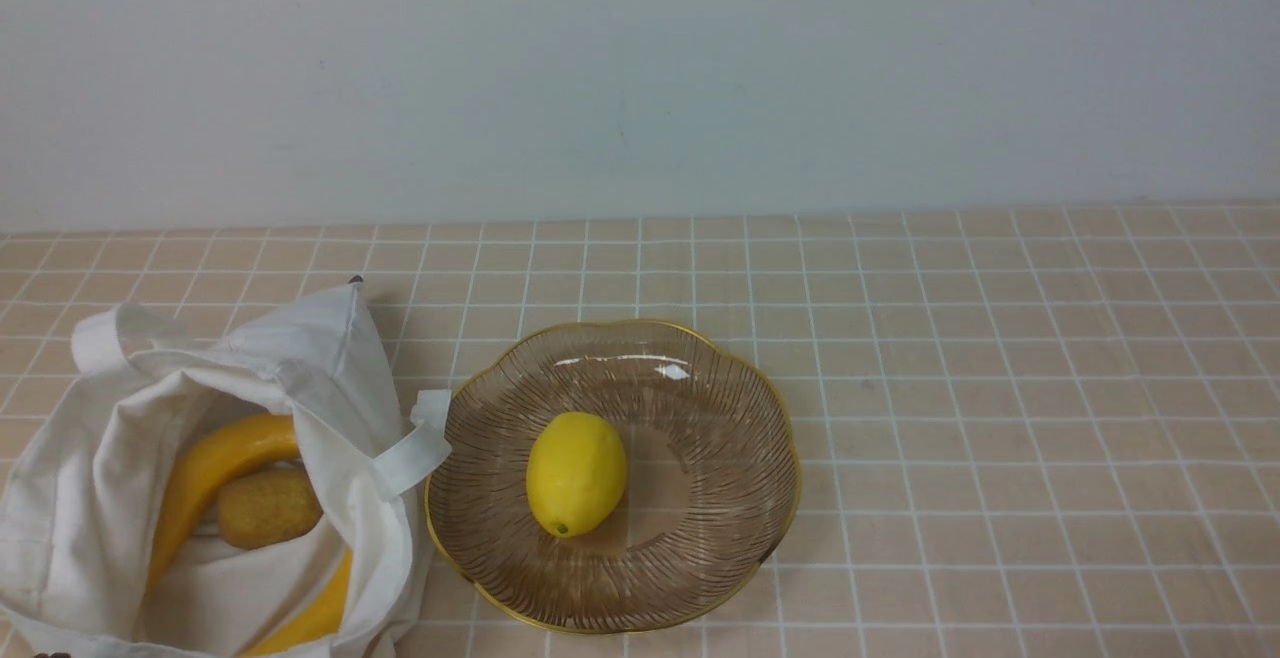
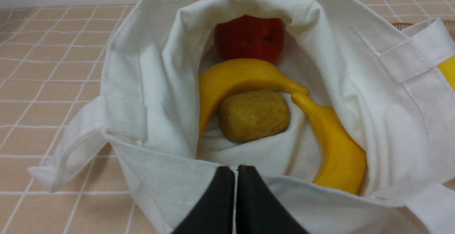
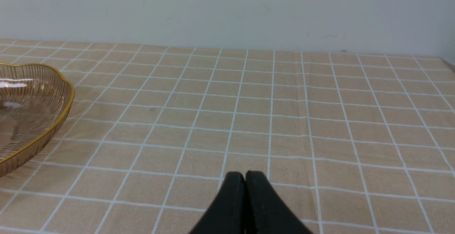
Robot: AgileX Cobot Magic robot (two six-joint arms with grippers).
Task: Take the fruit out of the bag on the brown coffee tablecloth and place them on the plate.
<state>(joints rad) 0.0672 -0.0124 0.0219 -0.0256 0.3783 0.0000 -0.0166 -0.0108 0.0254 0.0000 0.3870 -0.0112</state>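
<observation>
The white bag [image 1: 330, 358] lies open at the front left of the tablecloth [image 1: 1000, 388]. In it are two bananas [image 2: 241, 75] [image 2: 337, 152], a brown kiwi [image 2: 254, 116] between them and a red apple [image 2: 249, 38] deeper in. The front view shows the kiwi [image 1: 268, 508] and a banana [image 1: 215, 463]. The lemon [image 1: 576, 473] lies on the glass plate [image 1: 700, 558] right of the bag. My left gripper [image 2: 236, 168] is shut and empty, just outside the bag's near rim. My right gripper [image 3: 245, 175] is shut and empty over bare cloth, right of the plate [image 3: 32, 120]. Neither gripper shows in the front view.
A pale wall runs along the back of the table. The bag's strap handle [image 1: 415, 453] lies against the plate's left rim. Checked cloth stretches to the right of the plate.
</observation>
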